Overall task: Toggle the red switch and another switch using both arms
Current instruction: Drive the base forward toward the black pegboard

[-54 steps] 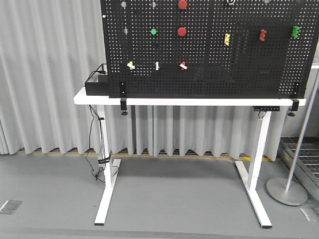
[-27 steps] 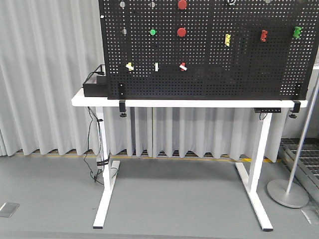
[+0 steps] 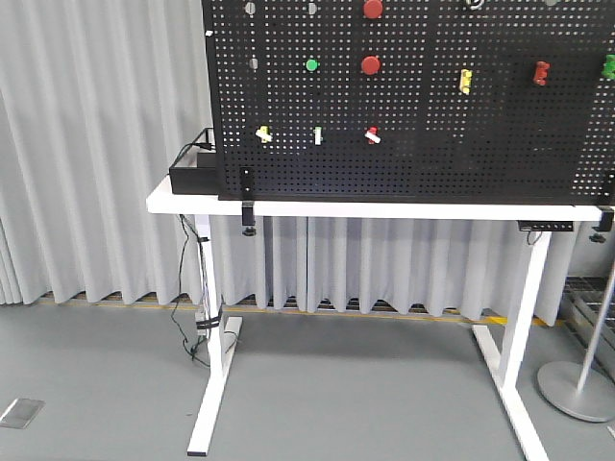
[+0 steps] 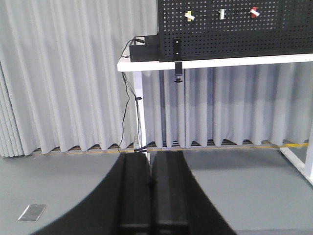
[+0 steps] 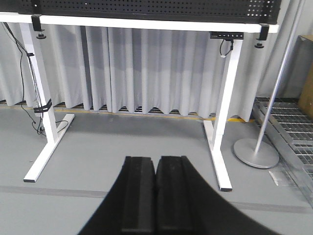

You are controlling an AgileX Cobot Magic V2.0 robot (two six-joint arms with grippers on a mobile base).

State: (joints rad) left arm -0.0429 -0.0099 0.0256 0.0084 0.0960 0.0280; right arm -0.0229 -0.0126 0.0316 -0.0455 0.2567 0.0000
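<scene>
The red switch (image 3: pixel 373 135) is a tiny toggle on the black pegboard (image 3: pixel 432 144), with the pale yellow switch (image 3: pixel 263 134) to its left. The left wrist view shows both far off at the top: red switch (image 4: pixel 254 11), yellow switch (image 4: pixel 189 16). My left gripper (image 4: pixel 150 155) is shut and empty, low over the floor and well short of the board. My right gripper (image 5: pixel 156 159) is shut too, facing under the table; no switches appear in that view. Neither gripper shows in the front view.
A green-based toggle (image 3: pixel 318 135) sits between the two switches. Round red buttons (image 3: pixel 371 65) and bracket handles (image 3: pixel 465 81) are higher up. The board stands on a white table (image 3: pixel 192 204) holding a black box (image 3: pixel 192 173). A round-base stand (image 5: pixel 256 152) is at right.
In the front view the table and pegboard drifted slightly left, then shifted right and look a little larger. The switches look as they did before.
</scene>
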